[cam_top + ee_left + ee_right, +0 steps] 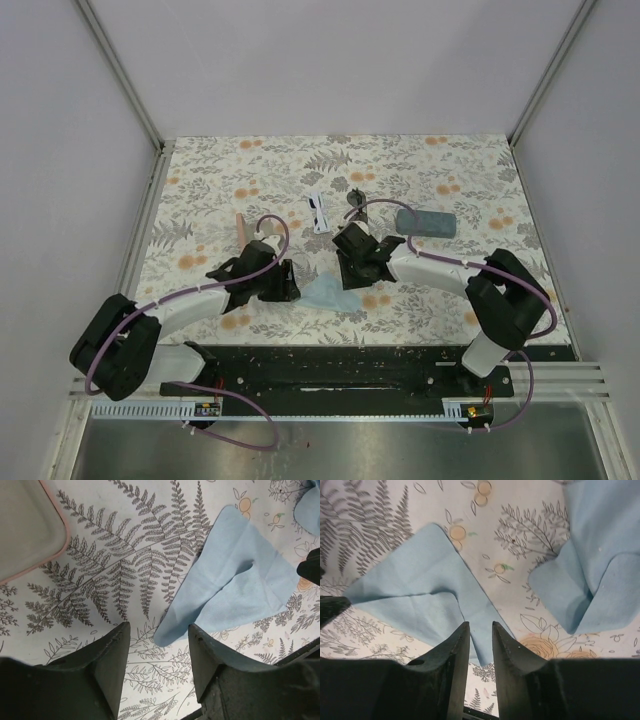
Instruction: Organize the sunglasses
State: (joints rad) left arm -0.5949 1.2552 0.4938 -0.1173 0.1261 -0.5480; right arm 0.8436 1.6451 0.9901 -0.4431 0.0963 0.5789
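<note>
Hovering low over the table (450, 160), the left end effector (157, 628) gapes wide and grips nothing; the right end effector (480, 626) is parted just a crack, also bare. Grey-blue case (425, 220) far right, pink case (25, 525) left. Blue cloths (330, 293) sprawl under both. White-framed sunglasses (319, 213) lie mid-table, long axis running away from the arms; dark sunglasses (357, 200) just right, crossed by a cable.

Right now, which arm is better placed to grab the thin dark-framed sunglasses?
Right. The right gripper hangs empty close to the thin dark-framed sunglasses in the top view; the left gripper is farther off, leftward.
</note>
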